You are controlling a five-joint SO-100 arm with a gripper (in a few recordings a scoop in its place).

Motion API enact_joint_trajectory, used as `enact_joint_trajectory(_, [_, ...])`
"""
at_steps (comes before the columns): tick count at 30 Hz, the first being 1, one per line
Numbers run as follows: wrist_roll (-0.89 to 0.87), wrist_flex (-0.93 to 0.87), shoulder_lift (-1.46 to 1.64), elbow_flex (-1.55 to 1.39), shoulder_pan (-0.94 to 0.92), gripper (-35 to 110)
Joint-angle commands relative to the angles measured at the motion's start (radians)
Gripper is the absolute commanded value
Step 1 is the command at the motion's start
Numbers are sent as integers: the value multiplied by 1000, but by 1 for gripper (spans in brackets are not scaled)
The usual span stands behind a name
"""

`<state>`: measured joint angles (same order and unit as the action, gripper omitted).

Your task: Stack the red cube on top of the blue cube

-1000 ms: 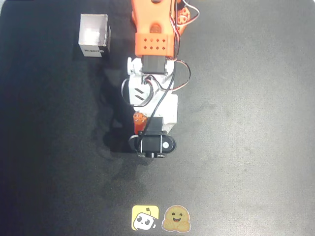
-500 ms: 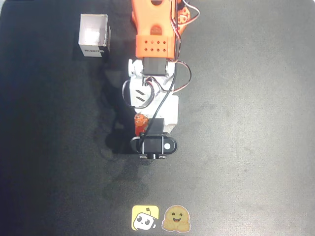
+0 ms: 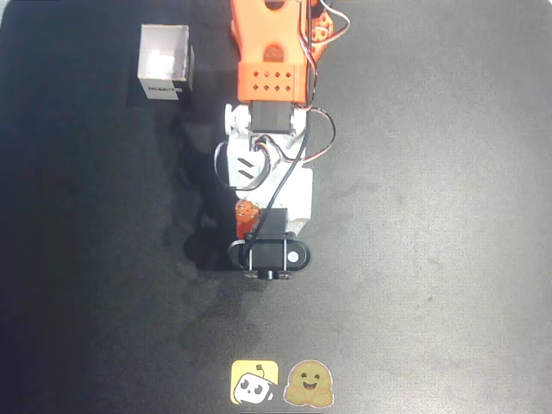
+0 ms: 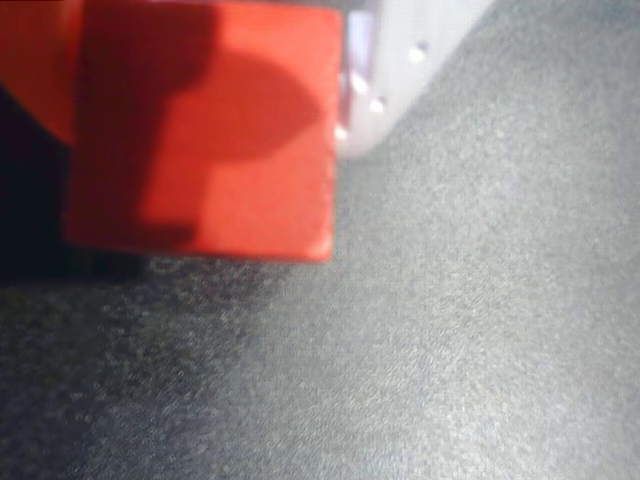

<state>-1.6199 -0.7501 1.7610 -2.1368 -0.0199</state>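
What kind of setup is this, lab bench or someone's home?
Likely a hobby or lab robotics bench rather than a living space: a black mat covers the table, two cartoon mascot stickers sit at its near edge, and a small white open box and a red cube serve as props.

Overhead view: the arm's wrist section (image 3: 263, 172) is holding still. The black wrist camera housing (image 3: 269, 255) is staying short of the stickers at the bottom edge of the table. The orange part (image 3: 247, 216) beside the housing is still partly covered by the housing.
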Motion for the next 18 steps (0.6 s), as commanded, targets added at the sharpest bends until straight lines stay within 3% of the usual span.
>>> enact_joint_trajectory(1, [-3,20,15,-2,-5,14])
enact_joint_trajectory(18, [-3,38,52,-69,-6,27])
